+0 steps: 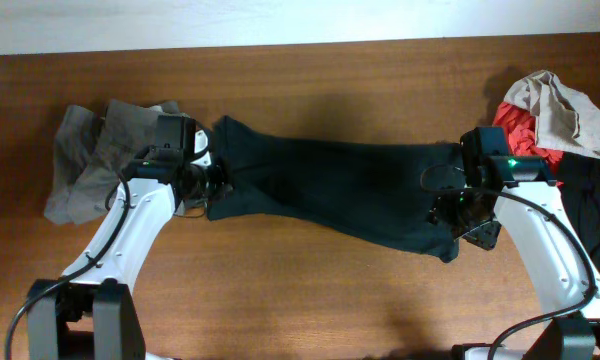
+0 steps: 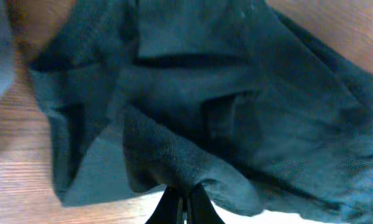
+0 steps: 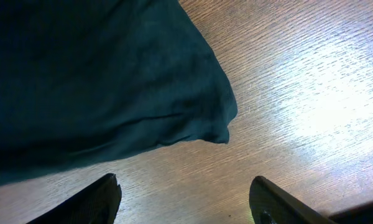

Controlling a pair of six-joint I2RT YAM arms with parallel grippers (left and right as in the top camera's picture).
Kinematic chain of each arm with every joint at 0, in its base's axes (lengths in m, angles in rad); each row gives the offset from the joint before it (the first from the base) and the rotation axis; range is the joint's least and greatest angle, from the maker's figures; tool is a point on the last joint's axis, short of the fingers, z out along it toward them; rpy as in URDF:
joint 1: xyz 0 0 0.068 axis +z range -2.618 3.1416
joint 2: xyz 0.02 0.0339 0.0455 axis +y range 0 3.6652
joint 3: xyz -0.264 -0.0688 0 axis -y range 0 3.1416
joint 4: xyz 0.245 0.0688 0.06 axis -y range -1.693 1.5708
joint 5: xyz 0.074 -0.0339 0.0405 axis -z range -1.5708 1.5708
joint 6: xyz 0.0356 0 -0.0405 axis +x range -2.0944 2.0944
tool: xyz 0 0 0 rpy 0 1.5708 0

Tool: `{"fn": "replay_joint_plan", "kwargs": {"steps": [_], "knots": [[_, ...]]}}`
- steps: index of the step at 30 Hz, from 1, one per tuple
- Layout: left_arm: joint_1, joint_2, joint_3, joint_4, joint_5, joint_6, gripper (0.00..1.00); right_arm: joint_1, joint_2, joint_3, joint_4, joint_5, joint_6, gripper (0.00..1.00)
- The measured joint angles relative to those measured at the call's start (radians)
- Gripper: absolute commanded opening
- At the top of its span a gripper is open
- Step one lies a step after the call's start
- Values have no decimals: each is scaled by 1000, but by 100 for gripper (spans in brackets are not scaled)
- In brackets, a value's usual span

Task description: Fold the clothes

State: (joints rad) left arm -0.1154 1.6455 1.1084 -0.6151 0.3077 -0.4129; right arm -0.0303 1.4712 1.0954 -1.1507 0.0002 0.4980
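Note:
A black T-shirt (image 1: 330, 190) lies bunched and stretched across the middle of the table. My left gripper (image 1: 212, 185) is at its left end. In the left wrist view that gripper (image 2: 183, 208) is shut on a raised fold of the shirt (image 2: 236, 112). My right gripper (image 1: 460, 222) sits at the shirt's right end. In the right wrist view it (image 3: 185, 190) stands open over bare wood, just short of a corner of the shirt (image 3: 93, 81), with nothing between its fingertips (image 3: 109, 190).
Grey trousers (image 1: 90, 160) lie crumpled at the left, behind the left arm. At the far right is a pile of beige (image 1: 560, 110), red (image 1: 520, 130) and black (image 1: 590, 200) clothes. Bare wooden table (image 1: 310, 300) runs along the front.

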Motion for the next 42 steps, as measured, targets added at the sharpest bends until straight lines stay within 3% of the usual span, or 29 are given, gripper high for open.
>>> {"fn": "replay_joint_plan", "kwargs": {"steps": [10,13,14,15,16,21,25,33,42], "knots": [[0,40,0,104,-58,0,6,0,1,0,0,0,0,71],[0,58,1,126,-59,-6,40,0,1,0,0,0,0,71],[0,64,1,127,-62,-4,60,0,1,0,0,0,0,71],[0,68,1,126,-62,-3,68,0,1,0,0,0,0,71],[0,72,1,127,-63,-5,70,0,1,0,0,0,0,71],[0,78,9,119,-80,2,71,0,1,0,0,0,0,71],[0,82,90,5,-87,33,61,0,1,0,0,0,-1,71],[-63,85,160,-175,-106,201,61,0,1,0,5,0,-1,71],[-174,157,160,-196,-155,285,61,0,2,0,-45,-9,1,72]]}}
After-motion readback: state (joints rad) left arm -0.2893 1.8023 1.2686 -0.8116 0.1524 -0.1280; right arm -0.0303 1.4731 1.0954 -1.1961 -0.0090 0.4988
